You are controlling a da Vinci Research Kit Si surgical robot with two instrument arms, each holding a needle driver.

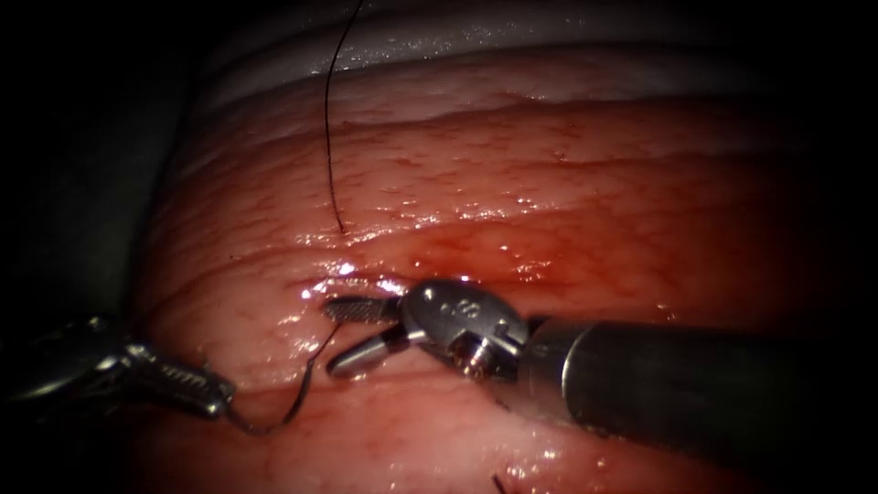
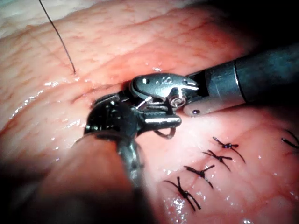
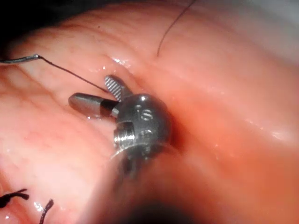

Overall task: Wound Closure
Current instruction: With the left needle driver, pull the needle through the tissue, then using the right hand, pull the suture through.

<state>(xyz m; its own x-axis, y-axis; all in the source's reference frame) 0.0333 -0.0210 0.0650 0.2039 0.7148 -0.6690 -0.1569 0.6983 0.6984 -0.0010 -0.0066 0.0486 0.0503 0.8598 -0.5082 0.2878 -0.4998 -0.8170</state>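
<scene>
Right arm's steel needle driver reaching in low from the right, jaws spread wide, empty, "S" legible on its wrist. Left arm's tool at lower left, clenched on the thin curved needle near its end, outside the glistening pink tissue. Dark thread entering tissue above the cut.

Around my work all is dark toward nine o'clock; a pale grey ridged surface lies at twelve, lit by one narrow light.
</scene>
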